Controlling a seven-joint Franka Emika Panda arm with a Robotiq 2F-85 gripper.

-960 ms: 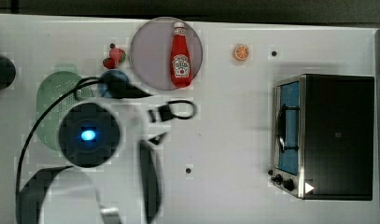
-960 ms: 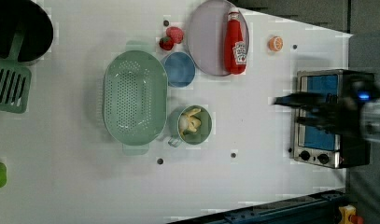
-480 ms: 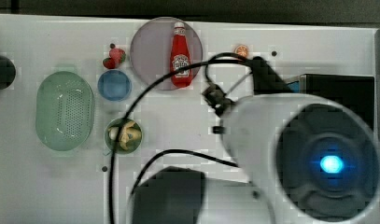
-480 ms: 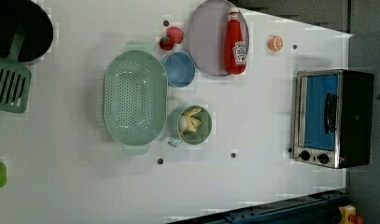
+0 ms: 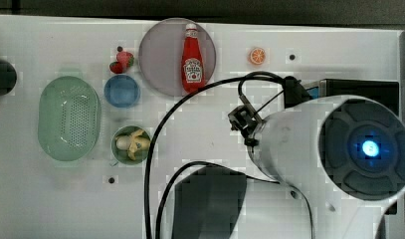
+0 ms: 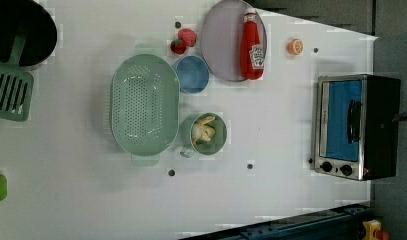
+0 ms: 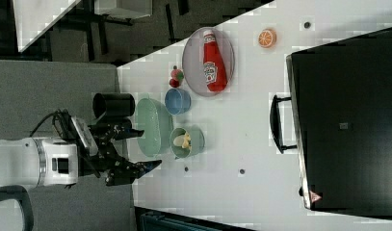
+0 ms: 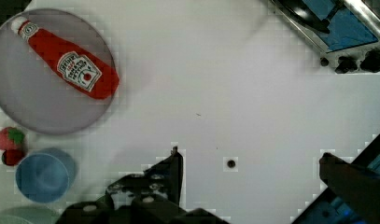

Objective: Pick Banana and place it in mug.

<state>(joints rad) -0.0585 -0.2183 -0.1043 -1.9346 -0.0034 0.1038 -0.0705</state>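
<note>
The banana (image 6: 205,131) lies in the mug (image 6: 218,146); it looks light, stiff and smooth, best pinched across its middle. The gripper (image 7: 140,149) stands wide, empty, well apart.

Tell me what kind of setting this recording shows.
Probably a lab tabletop staged as a toy kitchen: a white table with a small toaster oven, a ketchup bottle on a plate, a green perforated basket and a robot arm.
</note>
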